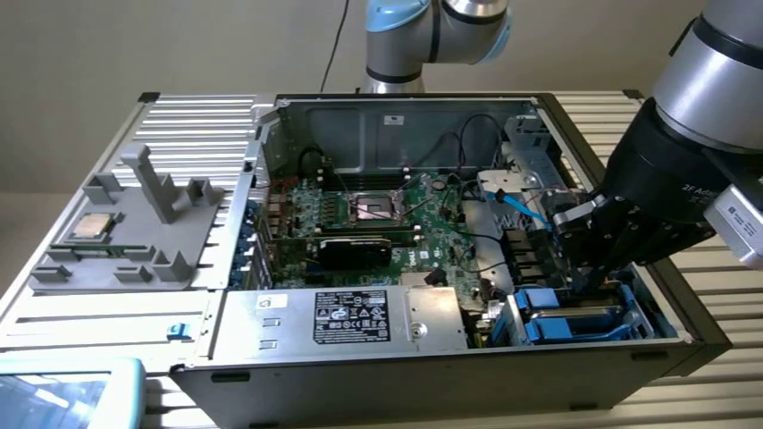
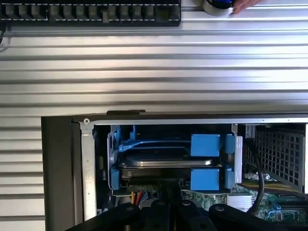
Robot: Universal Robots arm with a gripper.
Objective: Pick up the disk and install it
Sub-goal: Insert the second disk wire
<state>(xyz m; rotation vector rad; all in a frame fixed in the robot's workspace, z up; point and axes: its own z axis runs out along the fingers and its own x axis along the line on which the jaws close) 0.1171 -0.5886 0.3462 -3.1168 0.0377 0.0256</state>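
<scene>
disk sitting in the drive bay, fingers pinched shut just behind it

going left to right across the exterior view: far off to the gripper's side sits a grey plastic fixture tray (image 1: 131, 241) with a small square processor chip (image 1: 93, 227) resting on it, well apart from the work. nearer in, the open computer case (image 1: 394, 357) shows its motherboard (image 1: 381, 223) and, along the front edge, the power supply (image 1: 346, 317) with its printed label. then comes the gripper (image 1: 592, 284), reaching down into the corner of the case, right over the blue drive cage (image 1: 560, 323).

in the wrist view the disk (image 2: 166, 162) stands on edge in its blue carrier (image 2: 206, 144), just ahead of the fingertips and seated between the cage rails. the gripper (image 2: 169, 208) has its fingers drawn together, tips at or close to the disk's rear edge; i cannot tell whether they actually touch it, and nothing looks to be clamped between them.

as for handling, i'd judge the disk a stiff, dense block, fairly heavy for its size, with smooth metal faces that would slip under a light pinch. it will not like knocks. the blue carrier looks the better place to hold: plastic, with raised side tabs, sparing the connector end.
</scene>
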